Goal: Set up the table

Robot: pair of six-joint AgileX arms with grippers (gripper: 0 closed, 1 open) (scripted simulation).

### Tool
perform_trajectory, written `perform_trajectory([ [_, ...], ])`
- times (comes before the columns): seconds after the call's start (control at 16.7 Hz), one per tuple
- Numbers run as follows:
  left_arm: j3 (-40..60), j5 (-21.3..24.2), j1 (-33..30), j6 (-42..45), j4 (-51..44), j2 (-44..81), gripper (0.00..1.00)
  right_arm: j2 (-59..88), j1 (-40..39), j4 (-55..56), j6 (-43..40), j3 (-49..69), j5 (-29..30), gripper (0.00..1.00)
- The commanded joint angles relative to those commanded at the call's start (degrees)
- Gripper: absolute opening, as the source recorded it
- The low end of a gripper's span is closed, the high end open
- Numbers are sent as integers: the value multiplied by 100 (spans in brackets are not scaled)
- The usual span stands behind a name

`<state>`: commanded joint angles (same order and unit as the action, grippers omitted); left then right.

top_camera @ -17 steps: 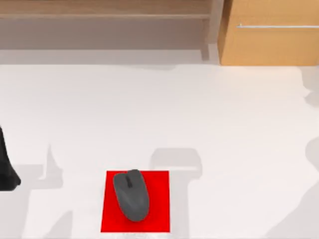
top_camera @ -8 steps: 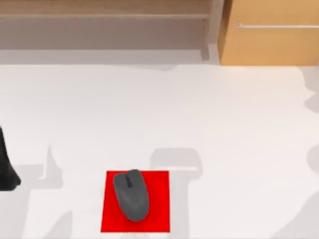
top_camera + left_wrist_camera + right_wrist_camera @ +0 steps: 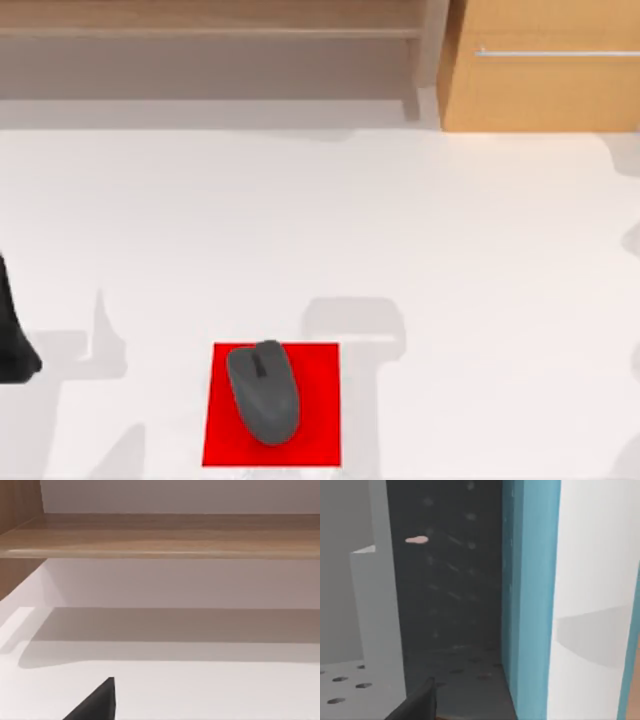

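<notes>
The counter spreads white and wide beneath a grey computer mouse sitting on its red mat near the front edge, well right of the left arm parked at the left border, wooden drawer cabinet at the back right, and whether either arm's fingers are released or clenched I cannot tell.

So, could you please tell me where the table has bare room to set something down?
The widest free patch of the table runs from the wooden shelf and drawer cabinet at the back down to the red mat. The stretch right of the mat is also bare. The mat is taken by the grey mouse, and the left arm sits at the left edge.
</notes>
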<state>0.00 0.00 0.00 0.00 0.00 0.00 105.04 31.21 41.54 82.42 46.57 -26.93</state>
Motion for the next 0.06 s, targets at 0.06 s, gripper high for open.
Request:
perform_trajectory([
  [0.06, 0, 0, 0, 0, 0, 0, 100, -7, 7, 6, 1, -8, -7, 100],
])
